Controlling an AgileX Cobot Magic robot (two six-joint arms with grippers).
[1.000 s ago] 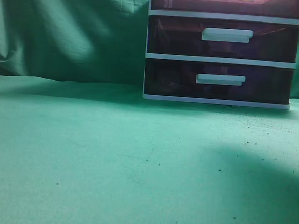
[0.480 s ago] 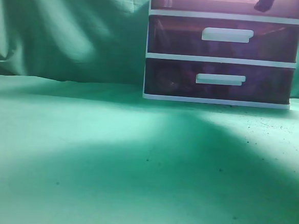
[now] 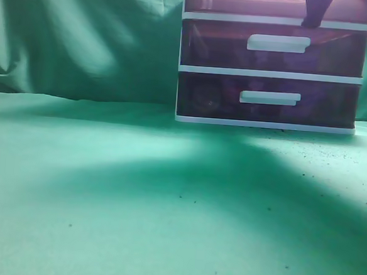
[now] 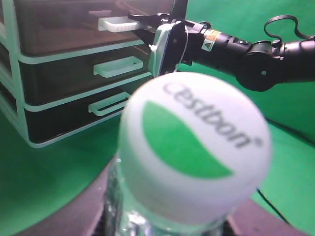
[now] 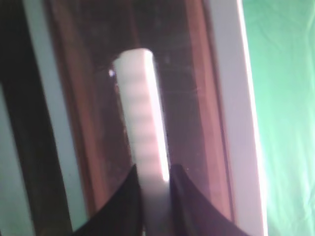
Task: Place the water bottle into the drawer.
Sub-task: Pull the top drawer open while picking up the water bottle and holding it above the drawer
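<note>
The water bottle (image 4: 194, 147) fills the left wrist view, with its white cap and green logo toward the camera. My left gripper (image 4: 162, 227) is shut on its clear neck; the fingers are blurred. The drawer (image 3: 231, 1) is the top maroon one, cut off by the exterior view's upper edge and closed. It also shows in the left wrist view (image 4: 64, 24). My right gripper (image 3: 315, 11) is at its white bar handle (image 5: 140, 123). Its two dark fingers (image 5: 155, 196) press on either side of the bar. The right arm (image 4: 256, 54) reaches in from the right.
Two like drawers (image 3: 275, 48) (image 3: 268, 99) sit beneath it in the white frame. The green cloth table (image 3: 103, 201) stretches in front, with a dark arm shadow across it. A green backdrop (image 3: 83, 36) hangs behind.
My right gripper has come into the exterior view at the top drawer's front and moved down onto the handle. The arm's shadow has spread over the table.
</note>
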